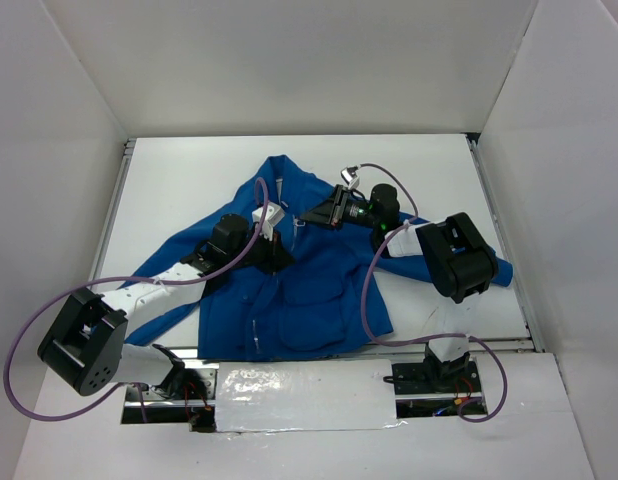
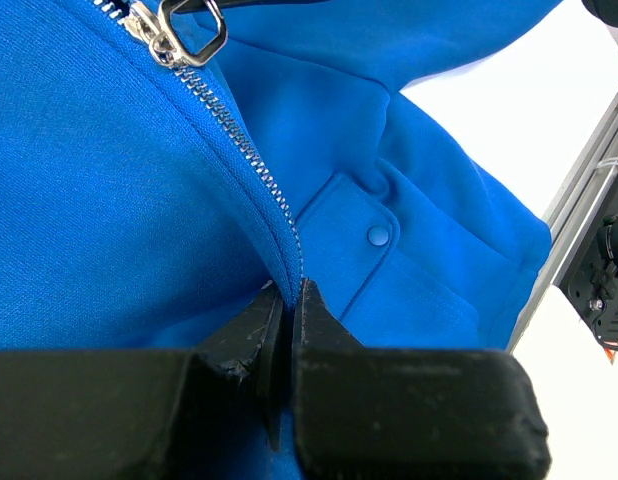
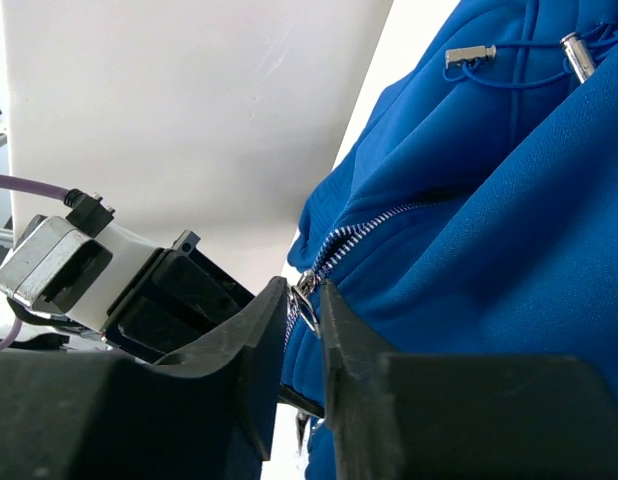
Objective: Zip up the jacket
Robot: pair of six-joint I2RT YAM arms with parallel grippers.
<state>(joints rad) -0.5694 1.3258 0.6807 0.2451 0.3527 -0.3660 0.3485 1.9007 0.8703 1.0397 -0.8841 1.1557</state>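
The royal-blue jacket (image 1: 319,290) lies spread on the white table, collar toward the back. My left gripper (image 1: 276,252) is shut on the jacket's front edge, right on the closed silver zipper line (image 2: 251,160), its jaws (image 2: 289,292) pinching the fabric. The zipper pull (image 2: 192,35) sits further up that line. My right gripper (image 1: 312,215) reaches in from the right. Its fingers (image 3: 305,292) stand either side of the zipper pull (image 3: 308,300), narrowly open, with a thin gap showing beside the ring. Above the pull the zipper teeth (image 3: 374,222) run on toward the collar.
A flap pocket with a snap (image 2: 378,235) lies right of the left gripper. Two metal drawstring tips (image 3: 470,55) hang by the collar. Metal rails (image 1: 114,225) border the table on both sides. White walls enclose the workspace.
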